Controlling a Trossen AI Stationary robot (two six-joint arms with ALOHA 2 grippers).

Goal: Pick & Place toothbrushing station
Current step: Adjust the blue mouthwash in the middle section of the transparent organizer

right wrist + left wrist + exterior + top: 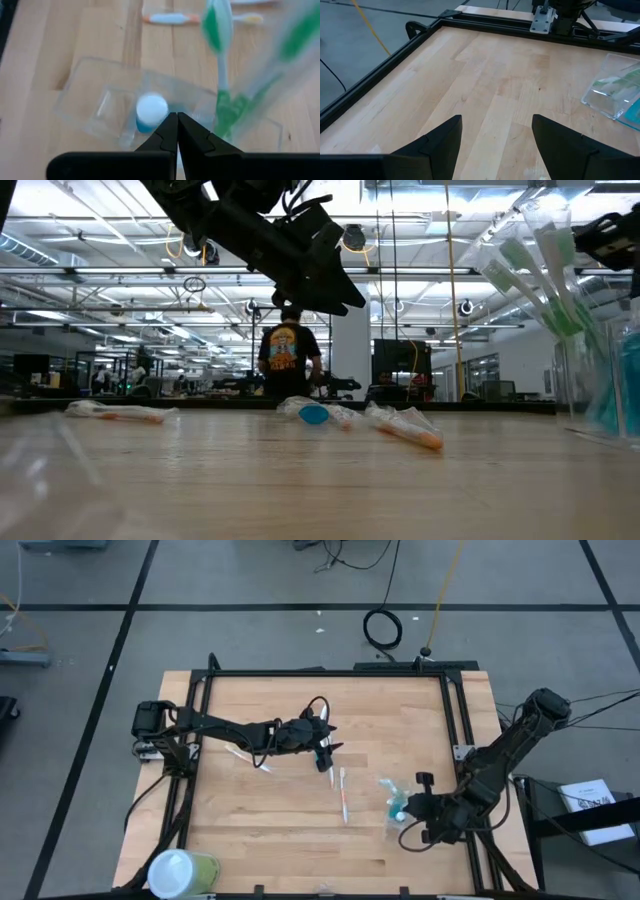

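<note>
I'm seeing the right gripper sitting with its fingers pressed together and nothing between them, hanging just over the clear holder near the table's right edge. In the right wrist view a teal tube with a white cap is standing in that holder, and green brushes are leaning up out of it. From above, the holder is lying just left of the right gripper.

Moving out toward mid-table, an orange-and-white brush is lying flat on the wood, well left of the holder. In the low view it is showing in a clear wrapper, with a blue cap beyond it.

The left gripper is hovering above the table's middle, just behind that brush, its fingers spread wide and holding nothing. Another wrapped brush is lying under the left arm.

At the near left corner a yellow-green container is standing apart. Far behind, a person is standing in the room.
</note>
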